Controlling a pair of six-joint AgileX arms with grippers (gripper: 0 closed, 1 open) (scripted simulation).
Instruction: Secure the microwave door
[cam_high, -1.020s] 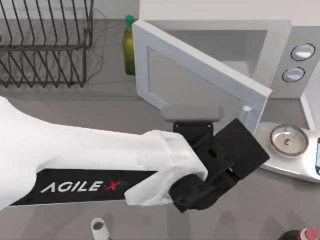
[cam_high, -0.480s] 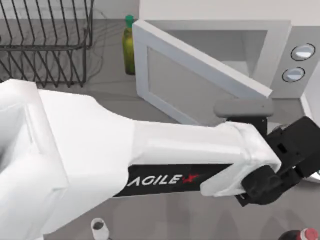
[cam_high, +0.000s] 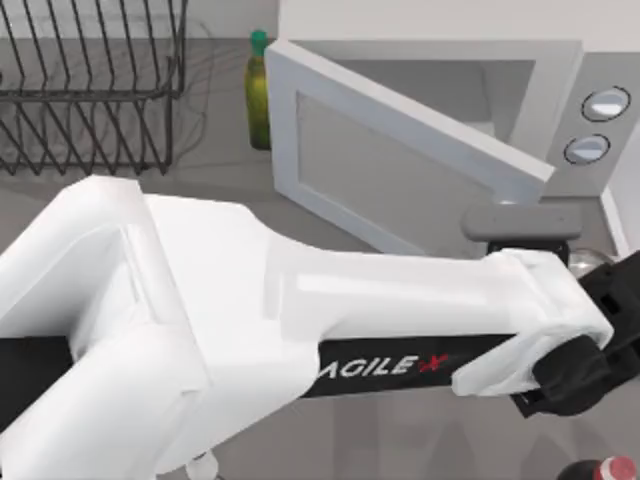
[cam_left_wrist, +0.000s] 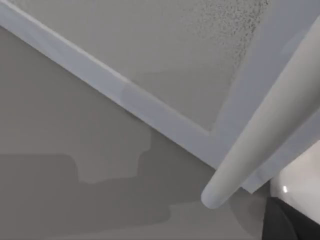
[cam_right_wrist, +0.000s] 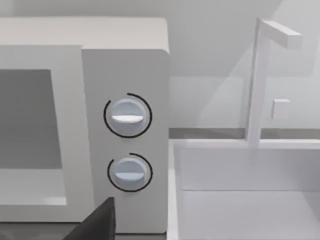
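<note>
The microwave (cam_high: 430, 22) stands at the back right, its door (cam_high: 400, 160) swung open at an angle across the pale cavity. My left arm reaches across the table from the lower left. Its black gripper (cam_high: 598, 335) sits just right of the door's free edge, in front of the grey knob panel (cam_high: 597, 125). Up close in the left wrist view are the door's (cam_left_wrist: 150, 60) outer face and its pale bar handle (cam_left_wrist: 270, 125). The microwave's (cam_right_wrist: 125, 65) front with its two knobs faces the right wrist view.
A wire dish rack (cam_high: 90, 90) fills the back left, with a green bottle (cam_high: 258, 90) beside the door's hinge side. A red bottle cap (cam_high: 612, 468) sits at the front right corner. A white frame (cam_right_wrist: 260, 80) stands right of the microwave.
My left arm has swept right, carrying its gripper from in front of the door to beyond its free edge. The door's free edge has shifted slightly toward the microwave.
</note>
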